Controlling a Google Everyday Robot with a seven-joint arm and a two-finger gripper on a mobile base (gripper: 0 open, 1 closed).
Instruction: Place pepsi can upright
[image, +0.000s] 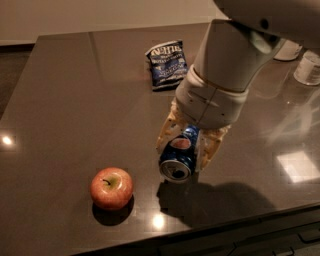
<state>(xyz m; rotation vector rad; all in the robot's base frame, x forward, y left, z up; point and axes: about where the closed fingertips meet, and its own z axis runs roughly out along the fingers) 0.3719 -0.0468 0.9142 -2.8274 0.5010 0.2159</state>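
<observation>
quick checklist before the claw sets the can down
1. Claw grips can: ok, a finger on each side.
2. Can upright: not ok, it is tilted, silver end toward the camera.
3. Can resting on table: not ok, it looks lifted, with its shadow lying apart from it.
4. Spot under the can free: ok, bare tabletop there.
5. Apple out of the way: ok, apart from the can, to its left in the view.
6. Bag out of the way: ok, well behind the claw.
</observation>
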